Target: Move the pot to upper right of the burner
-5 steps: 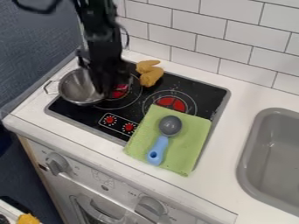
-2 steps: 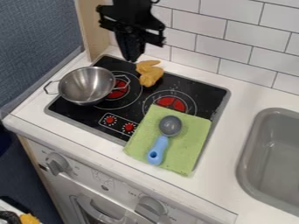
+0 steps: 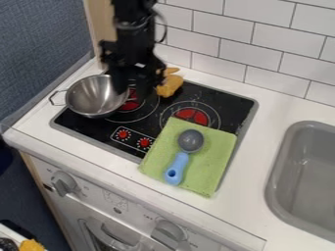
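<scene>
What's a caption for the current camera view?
Hand over the right side of the steel pot on the stove's left.

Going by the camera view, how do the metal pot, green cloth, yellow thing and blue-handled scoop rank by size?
1. green cloth
2. metal pot
3. blue-handled scoop and yellow thing, unranked: the robot arm partly hides the yellow one, so I'm unsure
</scene>
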### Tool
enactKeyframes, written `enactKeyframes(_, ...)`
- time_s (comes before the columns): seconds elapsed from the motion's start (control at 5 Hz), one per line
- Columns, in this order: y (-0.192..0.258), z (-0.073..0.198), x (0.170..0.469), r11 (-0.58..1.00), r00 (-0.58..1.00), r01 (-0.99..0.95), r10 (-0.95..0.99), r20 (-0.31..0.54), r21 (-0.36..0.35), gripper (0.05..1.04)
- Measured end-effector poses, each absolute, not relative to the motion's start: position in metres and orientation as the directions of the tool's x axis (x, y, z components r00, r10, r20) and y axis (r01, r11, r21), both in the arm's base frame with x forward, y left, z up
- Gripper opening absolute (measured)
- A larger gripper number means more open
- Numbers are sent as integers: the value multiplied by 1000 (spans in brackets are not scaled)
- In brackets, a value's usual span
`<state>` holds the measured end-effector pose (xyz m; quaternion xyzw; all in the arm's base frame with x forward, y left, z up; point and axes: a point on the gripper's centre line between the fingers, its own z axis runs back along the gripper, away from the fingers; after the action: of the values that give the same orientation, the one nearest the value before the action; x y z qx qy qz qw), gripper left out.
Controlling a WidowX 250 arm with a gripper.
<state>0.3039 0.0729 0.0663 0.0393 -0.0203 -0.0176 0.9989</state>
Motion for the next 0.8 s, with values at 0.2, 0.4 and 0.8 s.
enactKeyframes(0.2, 87, 64, 297, 996, 1000, -6, 4, 21, 92, 994)
enactKeyframes(0.4, 94, 59, 287, 995, 1000, -26, 27, -6, 94, 1003)
enactKeyframes(0.8, 93, 25, 288, 996, 996, -44, 50, -70, 77, 1001)
